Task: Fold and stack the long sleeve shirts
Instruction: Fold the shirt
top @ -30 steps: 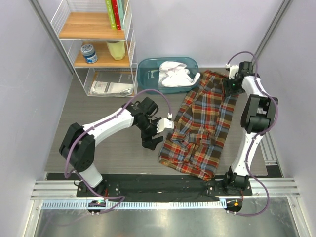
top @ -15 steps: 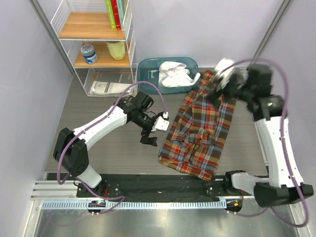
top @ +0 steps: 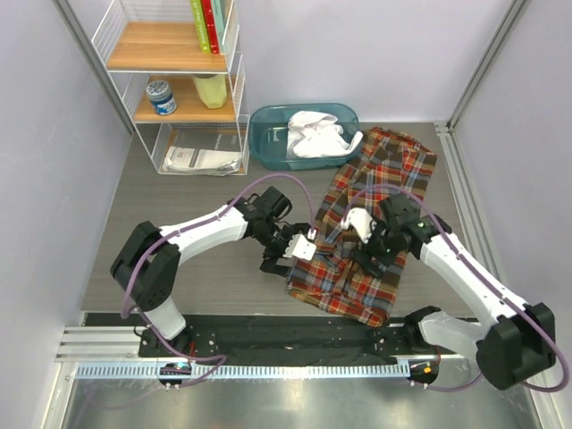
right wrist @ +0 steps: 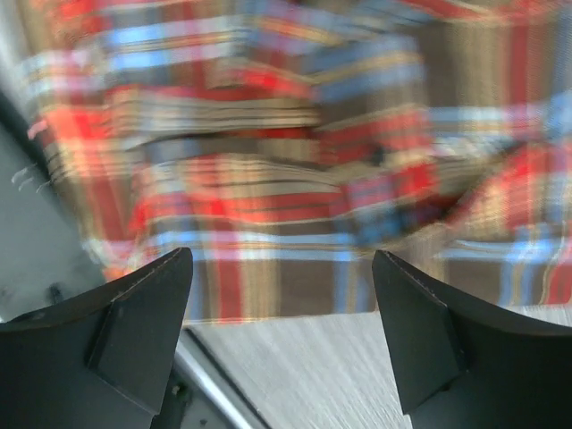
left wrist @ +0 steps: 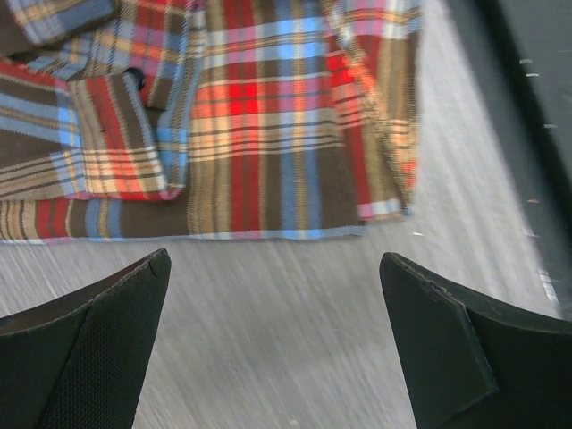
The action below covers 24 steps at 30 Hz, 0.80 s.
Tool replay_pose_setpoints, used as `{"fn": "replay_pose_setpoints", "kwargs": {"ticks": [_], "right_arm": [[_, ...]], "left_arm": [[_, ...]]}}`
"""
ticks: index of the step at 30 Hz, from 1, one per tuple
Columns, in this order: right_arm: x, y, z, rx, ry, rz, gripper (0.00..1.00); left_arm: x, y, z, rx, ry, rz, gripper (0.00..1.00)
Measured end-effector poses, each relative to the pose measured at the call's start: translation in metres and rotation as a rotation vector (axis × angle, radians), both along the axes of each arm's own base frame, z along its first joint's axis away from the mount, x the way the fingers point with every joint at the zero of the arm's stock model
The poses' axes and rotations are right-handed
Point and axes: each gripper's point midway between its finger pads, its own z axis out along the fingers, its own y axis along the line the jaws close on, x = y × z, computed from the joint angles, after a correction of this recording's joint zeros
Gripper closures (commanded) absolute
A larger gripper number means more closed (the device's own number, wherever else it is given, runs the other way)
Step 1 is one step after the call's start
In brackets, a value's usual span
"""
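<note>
On the grey table (top: 197, 192) the plaid shirt (top: 380, 183) slants toward the frame's upper right, left gripper (top: 282, 253) beside its left edge, right gripper (top: 374, 255) over its lower middle, both wide open and empty.

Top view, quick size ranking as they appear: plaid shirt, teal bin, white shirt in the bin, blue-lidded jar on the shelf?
1. plaid shirt, largest by far
2. teal bin
3. white shirt, bunched inside it
4. jar, raised on its shelf, still clearly smallest
</note>
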Motion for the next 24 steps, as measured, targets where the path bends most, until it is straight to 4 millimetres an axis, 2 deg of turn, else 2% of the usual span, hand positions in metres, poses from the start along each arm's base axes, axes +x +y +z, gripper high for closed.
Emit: {"fn": "replay_pose_setpoints", "kwargs": {"ticks": [3,6,13,17,24], "right_arm": [[0.034,-0.026,-0.007,0.009,-0.001,-0.171,0.17],[0.06,-0.052,-0.024,0.008,0.046,-0.305,0.17],[0.081,-0.089,-0.056,0.026,0.16,-0.464,0.22],[0.1,-0.107,-0.078,0.019,0.231,-0.523,0.24],[0.162,-0.144,-0.077,0.034,0.196,-0.586,0.23]], "left_arm": [[0.012,-0.008,-0.007,0.013,-0.008,0.014,0.03],[0.023,-0.015,-0.012,0.013,-0.013,0.026,0.05],[0.041,-0.031,-0.014,0.005,-0.002,0.07,0.05],[0.047,-0.036,-0.014,0.007,0.008,0.096,0.06],[0.065,-0.041,-0.019,0.017,0.036,0.17,0.07]]}}
